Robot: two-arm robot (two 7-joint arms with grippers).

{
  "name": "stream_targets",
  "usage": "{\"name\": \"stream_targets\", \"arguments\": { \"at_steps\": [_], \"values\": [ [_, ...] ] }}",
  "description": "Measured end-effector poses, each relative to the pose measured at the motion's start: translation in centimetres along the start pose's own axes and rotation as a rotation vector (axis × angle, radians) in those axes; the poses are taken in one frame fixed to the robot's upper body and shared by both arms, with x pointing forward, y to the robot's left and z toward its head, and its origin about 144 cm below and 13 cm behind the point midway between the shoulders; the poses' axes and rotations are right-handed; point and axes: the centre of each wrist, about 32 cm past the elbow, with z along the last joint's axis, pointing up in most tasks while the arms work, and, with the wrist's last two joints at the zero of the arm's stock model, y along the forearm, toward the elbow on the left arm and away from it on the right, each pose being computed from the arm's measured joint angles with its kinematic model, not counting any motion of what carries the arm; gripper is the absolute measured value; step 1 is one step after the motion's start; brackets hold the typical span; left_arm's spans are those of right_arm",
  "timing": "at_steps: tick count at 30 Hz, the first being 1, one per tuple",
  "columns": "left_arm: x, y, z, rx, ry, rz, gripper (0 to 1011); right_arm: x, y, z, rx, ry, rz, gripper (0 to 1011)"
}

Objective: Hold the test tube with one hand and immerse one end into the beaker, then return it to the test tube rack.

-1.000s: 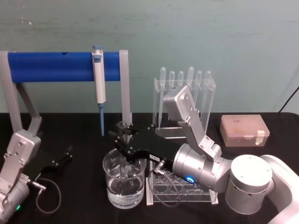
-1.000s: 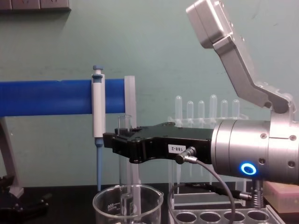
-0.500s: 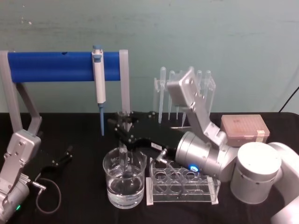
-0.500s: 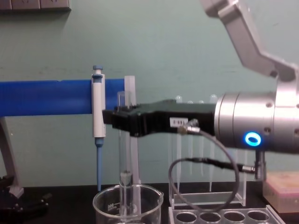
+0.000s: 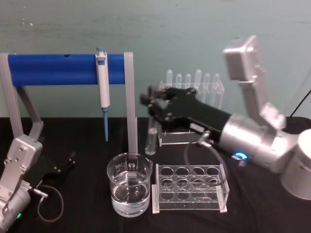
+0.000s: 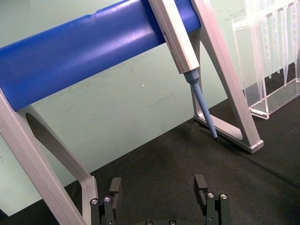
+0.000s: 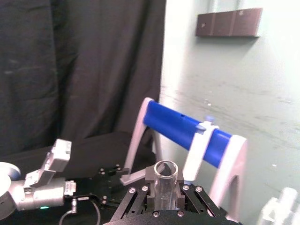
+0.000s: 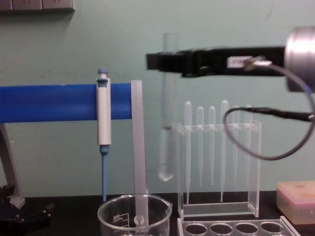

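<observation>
While right tool (image 8: 165, 61) grips test tube (image 8: 168, 132) | upright, above-right of beaker (image 8: 134, 216)

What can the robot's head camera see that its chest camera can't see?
Head view alone: the water inside the beaker, the whole clear rack with round holes, and the left gripper held above the black table. Chest view alone: the test tube from the side, hanging upright, its round bottom above the beaker's rim and right of it. Both: the right gripper shut on the tube, the micropipette on the blue bar, and the pipettes.
</observation>
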Motion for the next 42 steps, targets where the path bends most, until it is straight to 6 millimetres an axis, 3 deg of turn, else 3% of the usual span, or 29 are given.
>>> {"name": "stream_targets", "arguments": {
  "at_steps": [8, 14, 42],
  "values": [
    [0.0, 0.0, 0.0, 0.0, 0.0, 0.0, 1000, 1.0, -4.0, -0.3, -0.025, 0.0, -0.084, 225],
    [0.0, 0.0, 0.0, 0.0, 0.0, 0.0, 1000, 0.9, -5.6, -1.7, -0.055, 0.013, -0.117, 225],
    [0.0, 0.0, 0.0, 0.0, 0.0, 0.0, 1000, -0.6, -5.9, -6.5, -0.1, 0.058, -0.151, 225]
  ]
}}
